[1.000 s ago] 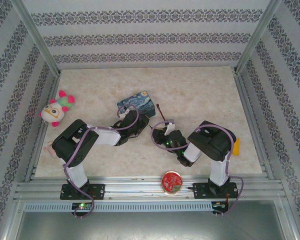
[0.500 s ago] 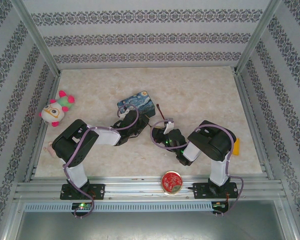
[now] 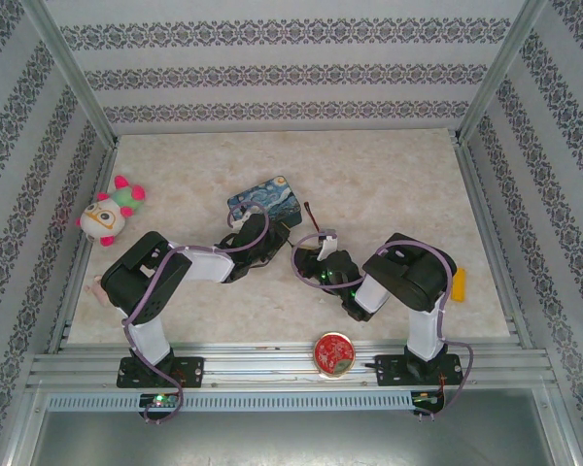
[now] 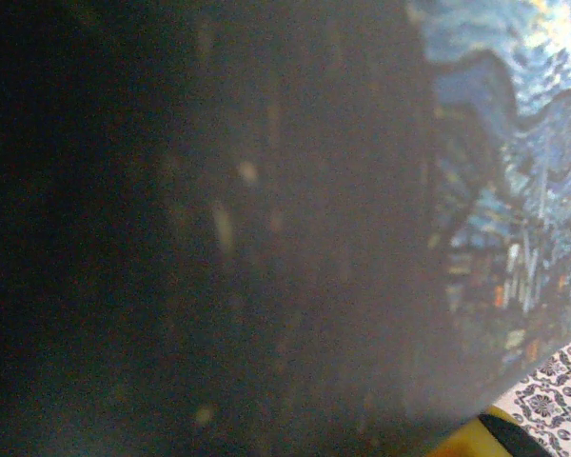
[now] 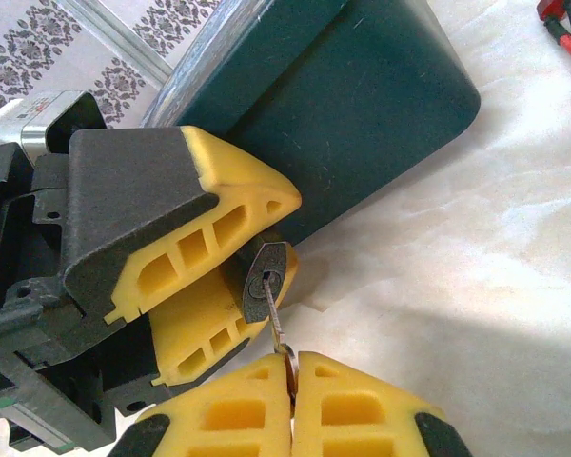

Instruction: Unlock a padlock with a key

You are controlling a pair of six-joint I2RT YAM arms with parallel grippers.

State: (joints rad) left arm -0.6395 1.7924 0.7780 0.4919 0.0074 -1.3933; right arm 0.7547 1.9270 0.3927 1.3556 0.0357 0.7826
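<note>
key [image 5: 274, 322]: thin grey metal | padlock [image 5: 266, 271]: dark, matt | tin [image 5: 362, 105]: smooth painted, slight sheen | tabletop [image 5: 514, 286]: smooth marbled

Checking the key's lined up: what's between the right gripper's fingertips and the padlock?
Just the key, in the right wrist view: pinched in the shut right gripper, its blade meets the keyhole of the padlock.

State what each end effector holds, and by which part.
Left end effector clamps the padlock by its body; right end effector pinches the key by its head.
</note>
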